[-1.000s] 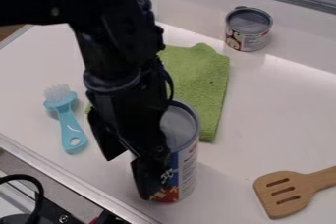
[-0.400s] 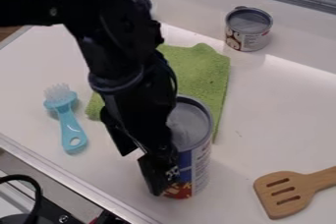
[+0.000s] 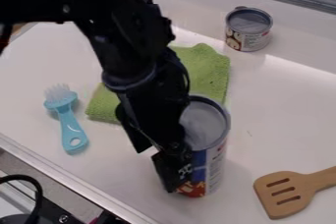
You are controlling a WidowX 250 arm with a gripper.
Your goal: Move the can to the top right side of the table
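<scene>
Near the front of the desk [image 3: 282, 105], the hand [image 3: 176, 173] seems to pinch the tall can [image 3: 213, 161] by its side, and the can is upright. I can't tell if its bottom touches. Best to squeeze firmly, stay clear of the wooden spatula [image 3: 283, 196], go slowly past the green cloth [image 3: 209, 73], keep away from the small can [image 3: 248, 31] and set it down flat at the top right.

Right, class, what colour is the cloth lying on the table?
The cloth is green, seen best in the camera view, partly behind the arm.
</scene>
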